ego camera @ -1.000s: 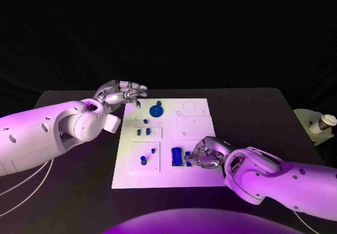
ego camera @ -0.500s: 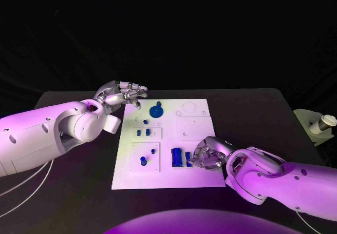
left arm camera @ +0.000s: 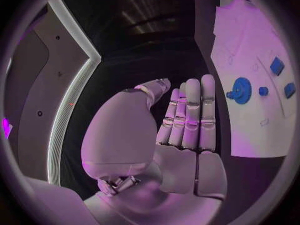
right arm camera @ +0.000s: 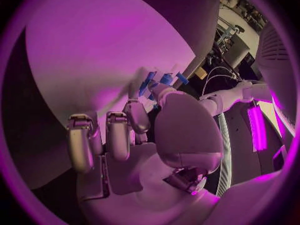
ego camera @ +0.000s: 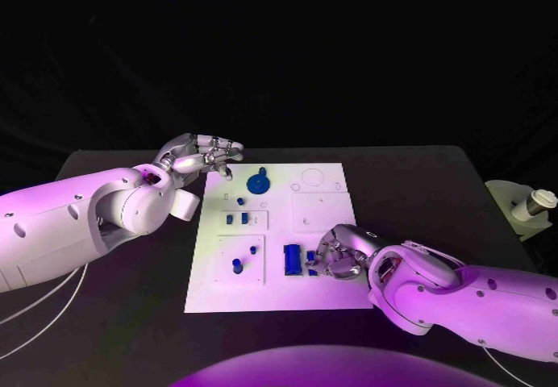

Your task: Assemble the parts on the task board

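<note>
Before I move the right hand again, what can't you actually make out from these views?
- Right hand, head view: its fingers cover the small blue pieces at the board's near right, so whether one is pinched can't be told.
- Right wrist view: blue pieces peek past the fingertips; contact is unclear behind the palm.
- Task board, left wrist view: cut off by the circle's rim.
- Pegs at mid-board, head view: too small to tell if seated.

blue part [ego camera: 312, 263] half behind right robot hand [ego camera: 339, 256]
</note>
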Motion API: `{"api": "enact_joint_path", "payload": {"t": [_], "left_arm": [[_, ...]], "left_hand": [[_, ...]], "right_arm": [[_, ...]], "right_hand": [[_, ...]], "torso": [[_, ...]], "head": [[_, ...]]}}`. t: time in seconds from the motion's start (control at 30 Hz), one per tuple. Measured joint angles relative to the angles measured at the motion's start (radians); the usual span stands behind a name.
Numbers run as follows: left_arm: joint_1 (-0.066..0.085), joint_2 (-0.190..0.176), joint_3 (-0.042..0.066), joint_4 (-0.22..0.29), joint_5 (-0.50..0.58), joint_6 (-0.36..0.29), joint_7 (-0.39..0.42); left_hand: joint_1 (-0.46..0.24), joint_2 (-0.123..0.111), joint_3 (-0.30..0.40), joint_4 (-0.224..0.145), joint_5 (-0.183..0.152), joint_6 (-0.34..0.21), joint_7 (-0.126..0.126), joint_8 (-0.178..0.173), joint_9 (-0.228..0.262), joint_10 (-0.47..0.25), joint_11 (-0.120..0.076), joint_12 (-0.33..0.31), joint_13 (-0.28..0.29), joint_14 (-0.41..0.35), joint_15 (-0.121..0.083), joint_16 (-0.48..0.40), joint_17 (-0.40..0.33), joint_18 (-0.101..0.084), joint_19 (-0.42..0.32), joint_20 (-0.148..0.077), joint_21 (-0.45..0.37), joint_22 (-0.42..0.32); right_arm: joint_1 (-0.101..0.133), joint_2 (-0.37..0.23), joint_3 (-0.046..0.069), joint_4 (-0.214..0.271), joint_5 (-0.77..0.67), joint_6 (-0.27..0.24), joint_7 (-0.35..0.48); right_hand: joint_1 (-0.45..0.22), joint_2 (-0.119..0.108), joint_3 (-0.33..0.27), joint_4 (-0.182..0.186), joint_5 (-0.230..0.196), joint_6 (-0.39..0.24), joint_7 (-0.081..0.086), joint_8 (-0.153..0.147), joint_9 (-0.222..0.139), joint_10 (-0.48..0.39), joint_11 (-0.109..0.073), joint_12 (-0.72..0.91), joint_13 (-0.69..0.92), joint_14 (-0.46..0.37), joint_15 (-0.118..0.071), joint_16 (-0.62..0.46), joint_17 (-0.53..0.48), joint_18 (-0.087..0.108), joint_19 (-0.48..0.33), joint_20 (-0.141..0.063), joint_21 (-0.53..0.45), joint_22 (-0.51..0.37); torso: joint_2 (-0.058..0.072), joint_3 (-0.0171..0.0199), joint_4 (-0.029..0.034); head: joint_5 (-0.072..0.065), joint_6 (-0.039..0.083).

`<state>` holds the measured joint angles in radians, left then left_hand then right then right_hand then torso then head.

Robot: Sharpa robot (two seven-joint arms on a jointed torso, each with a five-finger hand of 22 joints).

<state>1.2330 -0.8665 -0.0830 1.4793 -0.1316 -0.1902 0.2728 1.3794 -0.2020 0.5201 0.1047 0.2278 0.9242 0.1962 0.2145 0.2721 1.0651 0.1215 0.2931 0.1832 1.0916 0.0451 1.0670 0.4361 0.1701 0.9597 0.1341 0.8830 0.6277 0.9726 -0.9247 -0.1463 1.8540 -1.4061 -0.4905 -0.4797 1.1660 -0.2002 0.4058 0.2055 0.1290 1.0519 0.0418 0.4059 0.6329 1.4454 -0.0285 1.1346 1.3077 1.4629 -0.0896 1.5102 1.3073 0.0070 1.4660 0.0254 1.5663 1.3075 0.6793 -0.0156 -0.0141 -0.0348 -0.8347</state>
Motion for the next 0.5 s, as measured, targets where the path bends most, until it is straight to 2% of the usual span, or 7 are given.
{"api": "enact_joint_path", "payload": {"t": [0.13, 0.27, 0.4, 0.43, 0.5], "left_arm": [[0.0, -0.001, 0.0, 0.0, 0.0, 0.0, 0.0], [0.0, -0.001, 0.0, -0.001, 0.0, 0.0, 0.0], [-0.001, 0.001, -0.001, -0.006, 0.0, 0.0, 0.0], [-0.001, 0.001, -0.001, -0.007, 0.0, 0.0, 0.0], [-0.002, 0.003, -0.002, -0.011, 0.0, 0.0, 0.0]], "left_hand": [[0.0, 0.0, 0.0, 0.0, 0.0, 0.0, 0.0, 0.0, 0.0, 0.0, 0.0, 0.0, 0.0, 0.0, 0.0, 0.0, 0.0, 0.0, 0.0, 0.0, 0.0, 0.0], [0.0, 0.0, 0.0, 0.0, 0.0, 0.0, 0.0, 0.0, 0.0, 0.0, 0.0, 0.0, 0.0, 0.0, 0.0, 0.0, 0.0, 0.0, 0.0, 0.0, 0.0, 0.0], [-0.002, 0.002, 0.003, 0.003, 0.0, 0.0, 0.0, 0.0, 0.0, 0.0, 0.0, 0.0, 0.0, 0.0, 0.0, 0.0, 0.0, 0.0, 0.0, 0.0, 0.0, -0.001], [-0.004, 0.004, 0.003, 0.003, 0.0, 0.0, 0.0, 0.0, 0.0, 0.0, 0.0, 0.0, 0.001, 0.0, 0.0, 0.0, 0.0, 0.0, 0.0, 0.0, 0.0, -0.001], [-0.004, 0.004, 0.003, 0.003, 0.0, 0.0, 0.0, 0.0, 0.0, 0.0, 0.0, 0.0, 0.001, 0.0, 0.0, 0.0, 0.0, 0.0, 0.0, 0.0, -0.001, -0.001]], "right_arm": [[-0.001, -0.02, -0.001, 0.011, -0.007, -0.003, 0.002], [0.004, -0.041, -0.002, 0.023, -0.003, -0.018, 0.015], [0.021, -0.055, -0.001, 0.027, 0.027, -0.057, 0.063], [0.025, -0.058, -0.001, 0.027, 0.04, -0.071, 0.082], [0.035, -0.061, -0.001, 0.021, 0.075, -0.098, 0.13]], "right_hand": [[0.0, 0.0, -0.008, 0.008, 0.009, 0.0, 0.0, -0.004, 0.001, 0.0, 0.0, 0.0, 0.0, 0.0, 0.0, 0.0, 0.0, 0.0, 0.0, 0.0, 0.0, 0.0], [-0.021, -0.017, -0.025, 0.03, 0.014, -0.002, 0.002, -0.004, 0.0, -0.001, 0.001, -0.026, -0.001, 0.0, 0.0, -0.001, 0.0, 0.0, 0.0, 0.0, 0.0, 0.0], [-0.056, -0.029, -0.059, 0.07, 0.024, -0.028, 0.02, -0.019, -0.008, -0.037, 0.014, -0.111, -0.041, 0.006, 0.006, -0.024, 0.0, 0.0, 0.0, 0.0, -0.021, 0.0], [-0.057, -0.03, -0.068, 0.079, 0.059, -0.049, 0.027, -0.031, -0.012, -0.059, 0.021, -0.157, -0.067, 0.004, 0.011, -0.038, 0.001, 0.0, 0.0, 0.0, -0.054, 0.0], [-0.061, -0.034, -0.088, 0.084, 0.082, -0.075, 0.037, -0.048, -0.018, -0.079, 0.029, -0.206, -0.094, 0.004, 0.018, -0.055, -0.005, 0.002, 0.0, 0.006, -0.096, 0.0]], "torso": [[-0.001, 0.0, -0.0005], [-0.002, 0.0001, -0.0006], [-0.004, -0.0005, -0.0008], [-0.005, -0.0012, -0.0009], [-0.007, -0.0017, -0.0009]], "head": [[0.002, 0.002], [0.003, 0.007], [0.003, 0.015], [0.003, 0.017], [0.003, 0.021]]}}
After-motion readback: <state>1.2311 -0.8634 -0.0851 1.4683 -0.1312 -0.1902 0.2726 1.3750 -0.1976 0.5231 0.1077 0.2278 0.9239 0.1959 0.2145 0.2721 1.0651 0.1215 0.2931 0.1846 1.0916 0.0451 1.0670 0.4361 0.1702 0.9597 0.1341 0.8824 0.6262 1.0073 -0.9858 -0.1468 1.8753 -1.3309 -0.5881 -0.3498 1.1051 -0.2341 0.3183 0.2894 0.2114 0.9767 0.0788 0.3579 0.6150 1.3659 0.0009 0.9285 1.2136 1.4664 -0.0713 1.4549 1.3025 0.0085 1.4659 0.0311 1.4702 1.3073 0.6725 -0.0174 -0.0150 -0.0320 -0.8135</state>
